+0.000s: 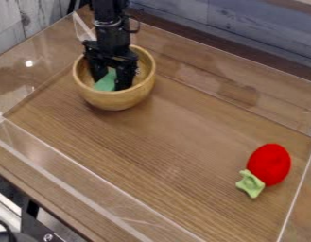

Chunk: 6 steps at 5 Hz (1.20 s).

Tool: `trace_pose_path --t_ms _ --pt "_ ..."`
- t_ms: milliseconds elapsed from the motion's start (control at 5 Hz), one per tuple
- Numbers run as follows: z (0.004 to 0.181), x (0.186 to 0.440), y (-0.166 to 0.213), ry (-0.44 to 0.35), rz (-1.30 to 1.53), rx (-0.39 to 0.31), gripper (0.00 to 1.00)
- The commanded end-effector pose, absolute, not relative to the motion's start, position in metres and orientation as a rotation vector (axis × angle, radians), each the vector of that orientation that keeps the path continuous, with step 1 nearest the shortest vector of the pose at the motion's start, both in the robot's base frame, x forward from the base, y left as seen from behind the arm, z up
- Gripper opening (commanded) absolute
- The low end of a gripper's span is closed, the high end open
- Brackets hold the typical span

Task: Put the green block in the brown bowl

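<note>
1. Nearest the camera, toward the right edge of the wood-grain counter (pixel 170 132), sits a round red toy with a small pale-green leafy stem (pixel 267 166). It is no part of the task and lies well apart from everything else.
2. Farther back on the left stands the round light-brown wooden bowl (pixel 114 85) with thick walls. The light mint-green rectangular block (pixel 105 81) is inside it, leaning against the inner wall.
3. The black end effector (pixel 110 68) points straight down into the bowl, its fingers spread wide on either side of the block; whether they touch it is not clear.
4. Judged from this, the release step is in hand and the placing looks essentially done. The next move calls for a straight lift clear of the rim without nudging block or bowl.
5. No brand, label or readable writing shows anywhere.
</note>
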<state>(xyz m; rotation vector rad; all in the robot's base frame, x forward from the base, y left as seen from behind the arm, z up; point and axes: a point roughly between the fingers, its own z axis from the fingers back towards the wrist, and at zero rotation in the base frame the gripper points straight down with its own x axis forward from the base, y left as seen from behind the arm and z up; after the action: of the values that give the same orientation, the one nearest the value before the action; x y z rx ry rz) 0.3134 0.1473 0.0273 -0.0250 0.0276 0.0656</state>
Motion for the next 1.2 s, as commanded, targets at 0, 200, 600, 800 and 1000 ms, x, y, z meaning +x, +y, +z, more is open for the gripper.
trace_pose_path --t_ms 0,200,600,800,1000 --pt "0.052 0.315 0.155 -0.020 0.093 -0.021 1.00" --pt "0.055 0.312 0.154 -0.015 0.102 -0.035 1.00" --pt "0.059 0.308 0.152 -0.003 0.119 -0.060 1.00" --pt "0.060 0.307 0.151 0.003 0.127 -0.069 1.00" --pt "0.062 0.306 0.150 0.008 0.133 -0.078 1.00"
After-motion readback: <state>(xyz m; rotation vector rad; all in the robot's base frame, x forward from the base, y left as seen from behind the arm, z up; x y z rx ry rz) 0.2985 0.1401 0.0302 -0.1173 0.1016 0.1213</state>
